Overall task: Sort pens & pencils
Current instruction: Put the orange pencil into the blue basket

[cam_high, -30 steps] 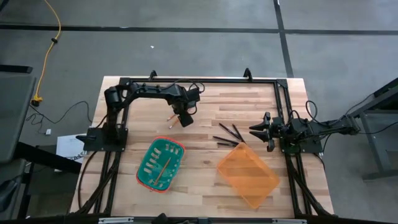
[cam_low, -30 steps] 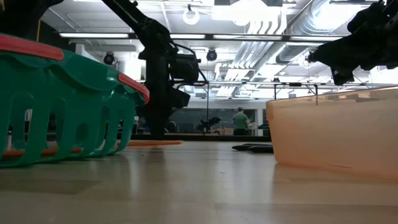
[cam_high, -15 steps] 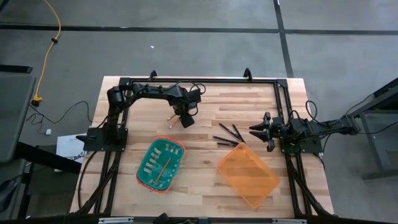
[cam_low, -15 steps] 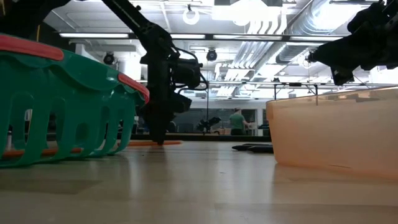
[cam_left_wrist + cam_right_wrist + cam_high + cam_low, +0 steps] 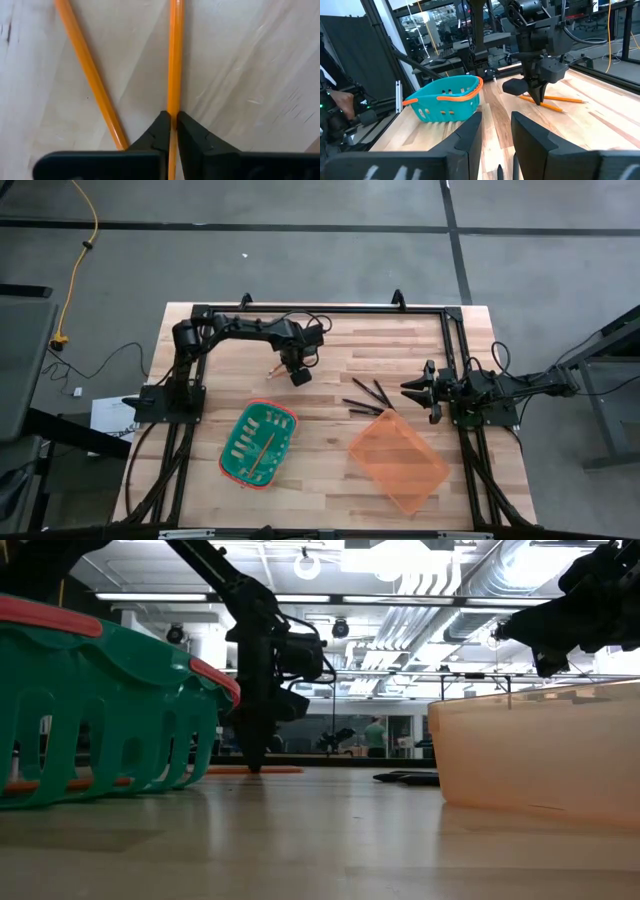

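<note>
While the right gripper (image 5: 412,390) waited apart-fingered just beyond the orange bin (image 5: 398,461), the left gripper (image 5: 171,131) had dropped to the tabletop on the far side of the green basket (image 5: 258,443) and pinched its fingers together on one pencil (image 5: 174,60). A second pencil (image 5: 90,75) lay loose beside it. The pens (image 5: 364,398) remained untouched near the bin. Judging by this, a lift toward the basket had not begun.

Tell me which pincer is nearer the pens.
The right pincer: it waits open just to the side of the pens. The left pincer is farther off across the table, shut on a pencil.
</note>
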Tool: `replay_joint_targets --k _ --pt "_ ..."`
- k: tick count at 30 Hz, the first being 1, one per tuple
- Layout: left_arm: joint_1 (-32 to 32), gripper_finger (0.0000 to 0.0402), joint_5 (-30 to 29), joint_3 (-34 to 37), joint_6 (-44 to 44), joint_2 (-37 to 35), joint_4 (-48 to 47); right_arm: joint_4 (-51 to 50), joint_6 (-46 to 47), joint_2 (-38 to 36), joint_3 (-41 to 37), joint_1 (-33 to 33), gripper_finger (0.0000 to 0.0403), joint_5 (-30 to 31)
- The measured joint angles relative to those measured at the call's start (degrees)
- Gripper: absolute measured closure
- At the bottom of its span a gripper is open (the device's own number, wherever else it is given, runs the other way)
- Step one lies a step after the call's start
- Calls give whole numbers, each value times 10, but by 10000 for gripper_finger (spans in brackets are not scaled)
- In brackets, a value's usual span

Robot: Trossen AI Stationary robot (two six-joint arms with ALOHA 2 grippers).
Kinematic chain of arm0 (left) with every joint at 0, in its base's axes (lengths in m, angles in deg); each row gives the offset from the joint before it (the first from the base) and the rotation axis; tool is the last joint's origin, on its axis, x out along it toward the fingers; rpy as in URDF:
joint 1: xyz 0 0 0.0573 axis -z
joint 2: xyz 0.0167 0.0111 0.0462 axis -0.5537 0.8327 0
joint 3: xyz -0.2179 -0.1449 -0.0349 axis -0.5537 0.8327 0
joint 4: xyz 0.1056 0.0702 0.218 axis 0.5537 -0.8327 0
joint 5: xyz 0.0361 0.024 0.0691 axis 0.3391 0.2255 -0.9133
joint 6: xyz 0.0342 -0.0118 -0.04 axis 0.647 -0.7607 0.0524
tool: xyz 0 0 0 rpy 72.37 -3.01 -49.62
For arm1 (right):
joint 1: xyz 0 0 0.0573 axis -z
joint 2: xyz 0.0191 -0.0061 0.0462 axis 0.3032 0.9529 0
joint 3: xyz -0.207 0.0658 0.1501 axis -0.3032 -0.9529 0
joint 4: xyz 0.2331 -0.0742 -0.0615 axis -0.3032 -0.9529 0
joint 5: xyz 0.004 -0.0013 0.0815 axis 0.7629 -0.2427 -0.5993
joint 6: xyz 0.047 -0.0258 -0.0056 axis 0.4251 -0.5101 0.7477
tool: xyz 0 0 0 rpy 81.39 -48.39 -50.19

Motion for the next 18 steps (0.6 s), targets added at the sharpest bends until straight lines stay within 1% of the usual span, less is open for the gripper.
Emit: replay_joint_targets --k 4,9,14,18 --pt "5 377 -3 1 0 0 0 0 0 0 0 0 306 0" --pt "9 396 5 2 3 -7 4 0 0 0 0 0 306 0" --pt "11 389 34 2 3 -34 5 0 0 0 0 0 306 0" --pt "8 397 32 2 2 -53 -1 0 0 0 0 0 306 0"
